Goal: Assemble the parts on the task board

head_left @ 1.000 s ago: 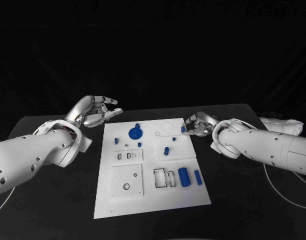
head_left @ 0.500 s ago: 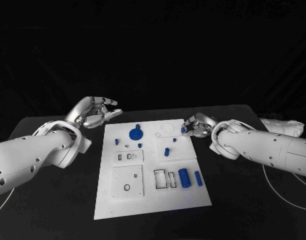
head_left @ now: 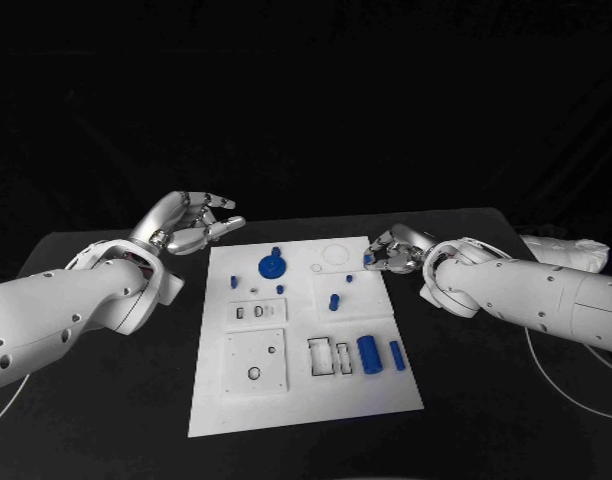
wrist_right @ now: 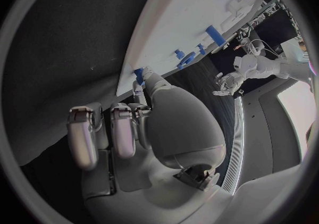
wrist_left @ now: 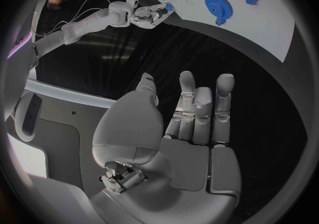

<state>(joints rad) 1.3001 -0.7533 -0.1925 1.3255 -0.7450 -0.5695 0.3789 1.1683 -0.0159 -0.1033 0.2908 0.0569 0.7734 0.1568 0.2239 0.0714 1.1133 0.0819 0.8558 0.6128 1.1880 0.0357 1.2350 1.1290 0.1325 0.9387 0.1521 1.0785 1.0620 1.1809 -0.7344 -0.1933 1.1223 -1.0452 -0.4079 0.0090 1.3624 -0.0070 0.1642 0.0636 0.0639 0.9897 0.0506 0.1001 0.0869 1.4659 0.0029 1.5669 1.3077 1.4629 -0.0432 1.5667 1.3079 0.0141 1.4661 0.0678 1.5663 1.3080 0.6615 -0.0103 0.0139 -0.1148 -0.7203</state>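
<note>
The white task board (head_left: 295, 410) lies in the middle of the black table. On it are a blue gear (head_left: 269, 267), a small blue block (head_left: 234, 282), several short blue pegs (head_left: 332, 300), a blue cylinder (head_left: 368, 354) and a blue bar (head_left: 396, 353). My right hand (head_left: 396, 250) is at the board's far right edge and pinches a small blue part (wrist_right: 139, 73) between thumb and finger, close to the board's rim. My left hand (head_left: 191, 222) hovers off the board's far left corner, fingers apart (wrist_left: 199, 112), holding nothing.
A pale bundle (head_left: 559, 248) lies on the table behind my right arm, and a thin cable (head_left: 548, 372) loops beside that arm. The board's near half carries rectangular recesses (head_left: 328, 356) and a square plate (head_left: 254, 360).
</note>
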